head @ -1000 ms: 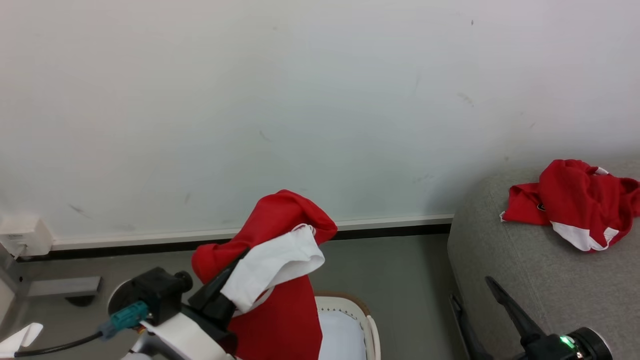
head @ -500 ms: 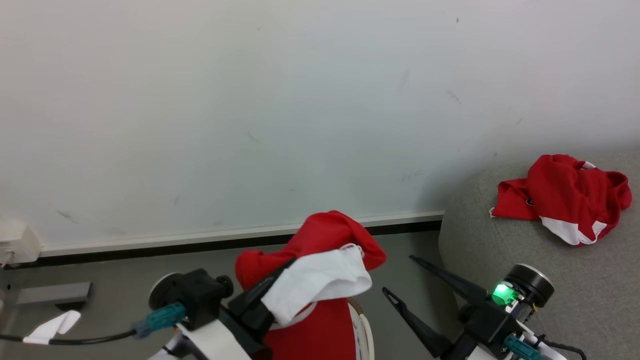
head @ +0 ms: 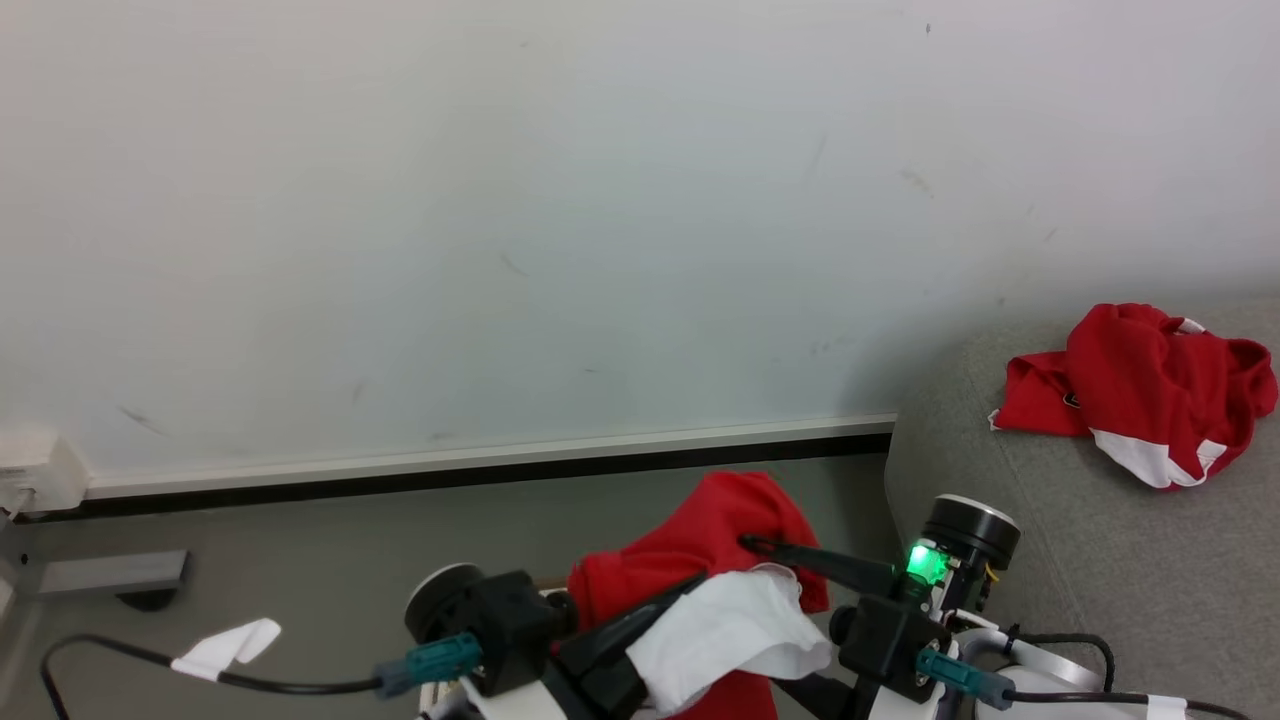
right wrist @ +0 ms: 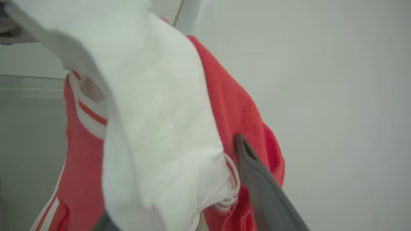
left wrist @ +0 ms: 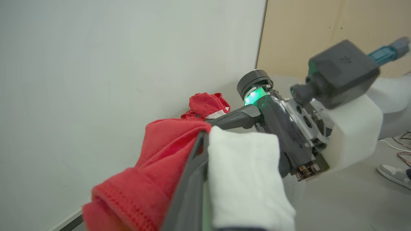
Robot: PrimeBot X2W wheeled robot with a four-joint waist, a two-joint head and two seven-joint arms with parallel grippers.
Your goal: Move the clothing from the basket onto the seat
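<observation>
My left gripper (head: 685,600) is clamped on a red-and-white garment (head: 720,510), held above the grey floor (head: 300,540) near the middle of the scene. Its white panel hangs beside the one finger I can see. My right gripper (head: 780,600) stands wide apart around the same garment, upper finger lying on the red fold, lower finger under the white cloth, gripping nothing. At far right a second garment (head: 1150,390) lies crumpled on the grey seat (head: 1050,560), close to the pale wall (head: 500,200) and well apart from the one I hold. Cloth and arms hide the basket; I cannot tell its contents.
</observation>
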